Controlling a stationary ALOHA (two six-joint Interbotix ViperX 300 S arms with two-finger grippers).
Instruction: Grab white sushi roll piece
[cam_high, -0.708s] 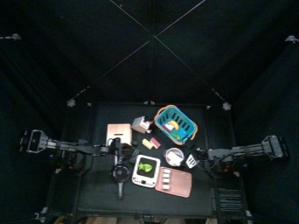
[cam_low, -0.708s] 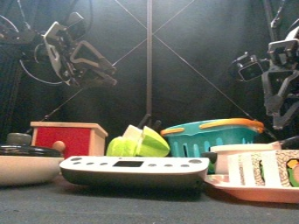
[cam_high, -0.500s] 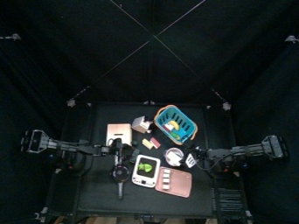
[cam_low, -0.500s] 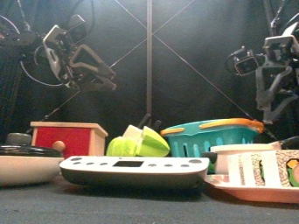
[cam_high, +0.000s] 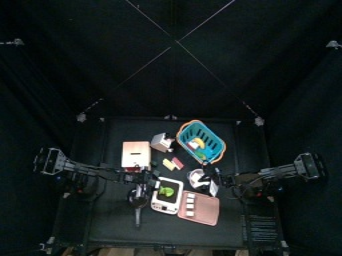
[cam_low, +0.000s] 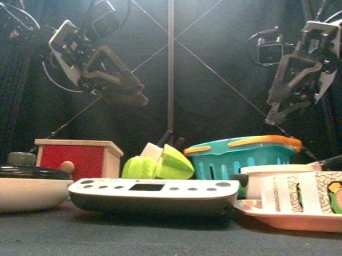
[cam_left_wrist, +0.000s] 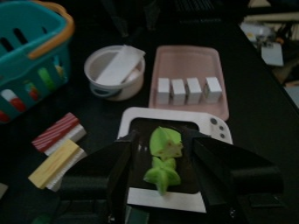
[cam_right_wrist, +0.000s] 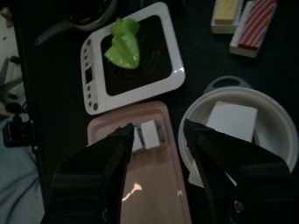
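Well, the black table (cam_high: 107, 128) is the biggest thing, and all the toys sit in its middle and front part. One black arm comes in from each side, and seen from the front both grippers hang up in the air, above the toys. The teal basket (cam_high: 194, 137) stands toward the back of the group. Nearer the front lie the white tray (cam_high: 166, 205) with a green item (cam_left_wrist: 163, 157) on it and, just beside it, the pink tray (cam_high: 201, 214) with a row of small white blocks (cam_left_wrist: 187, 87). The left gripper (cam_left_wrist: 170, 153) is over the white tray, its jaws apart and holding nothing. The right gripper (cam_right_wrist: 160, 140) is by the right side of the small white bowl, its jaws apart too and holding nothing. The small white bowl sits on the table between the teal basket and the pink tray, close to the white tray. It is round and white with a darker middle, and something white and flat lies across it. Neither gripper is touching it.
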